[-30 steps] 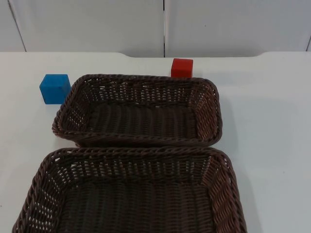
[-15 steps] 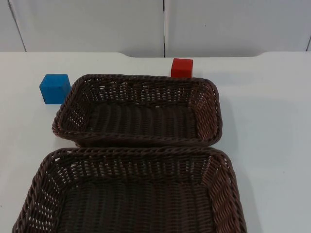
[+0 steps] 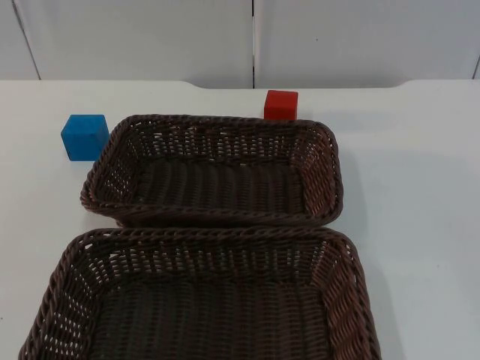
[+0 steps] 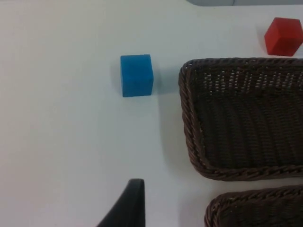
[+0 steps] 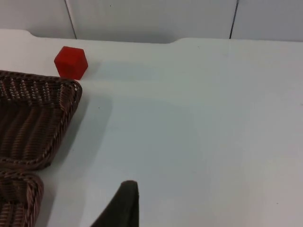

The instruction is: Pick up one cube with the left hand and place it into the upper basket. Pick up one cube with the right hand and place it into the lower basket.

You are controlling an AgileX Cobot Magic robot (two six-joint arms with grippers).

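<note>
- The lower basket (image 3: 202,300) is seen nearest in the top view, with nothing inside it; its rim lies just beside that of the upper basket (image 3: 214,169), which is likewise without a cube.
- The left claw (image 4: 128,205) is held above bare counter (image 3: 420,187), well apart from the blue cube (image 3: 84,136); a single dark fingertip is shown, so how far it is open cannot be told, and nothing is seen held in it.
- The right claw (image 5: 124,203) is held over the counter to the right of the baskets, well apart from the red cube (image 3: 280,104); again its opening cannot be told, and no load is seen.
- The blue cube is found on the counter just beside the upper basket's left far corner.
- The red cube is found farthest off, just behind the upper basket's far rim, near the partition wall (image 3: 150,37).
- Neither cube is judged to have been picked yet.
- Trouble is likeliest at the red cube: with the rim so close, a finger could be caught on the wicker, and the cube could be pushed away or the basket shifted.
- A similar snag on the corner is possible at the blue cube.
</note>
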